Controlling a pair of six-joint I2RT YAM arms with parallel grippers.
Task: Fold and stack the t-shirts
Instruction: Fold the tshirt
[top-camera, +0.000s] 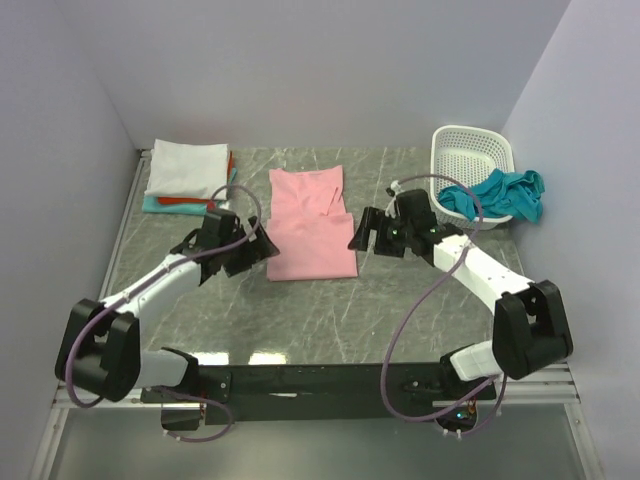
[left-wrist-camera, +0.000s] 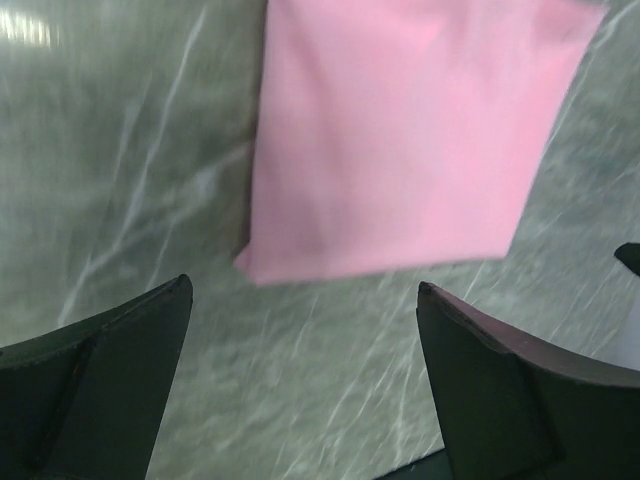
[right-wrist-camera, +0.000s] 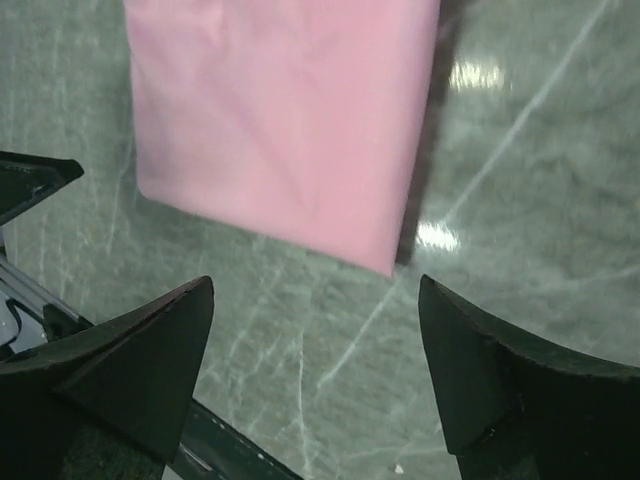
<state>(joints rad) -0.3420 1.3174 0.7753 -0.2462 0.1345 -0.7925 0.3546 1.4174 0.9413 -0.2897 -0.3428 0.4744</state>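
At the near edge of the counter (top-camera: 300, 310) the two arm bases are seen, and from them the arms are angled inward towards the middle. The left pincer (top-camera: 258, 247) is held low over the counter just beside the near left corner of the pink t-shirt (top-camera: 310, 225); in the left wrist view this pincer (left-wrist-camera: 305, 290) is shown with its jaws spread wide and nothing gripped, only bare marbled counter between them and the shirt (left-wrist-camera: 400, 140) lying just beyond the tips. The right pincer (top-camera: 362, 236) is placed just beside the shirt's right edge, and in its own wrist view the pincer (right-wrist-camera: 315, 285) is likewise shown wide open and empty, the pink cloth (right-wrist-camera: 280, 120) lying flat ahead of it. The pink t-shirt is laid at the centre of the counter, folded into a long panel with a doubled lower part nearest the arms. Farther back on the left, a folded stack (top-camera: 187, 168) is set in the corner, white on top, with orange-red and teal edges showing beneath. At the far right a white lattice basket (top-camera: 470, 150) is stood, and a teal garment (top-camera: 500, 192) is draped over its right rim.
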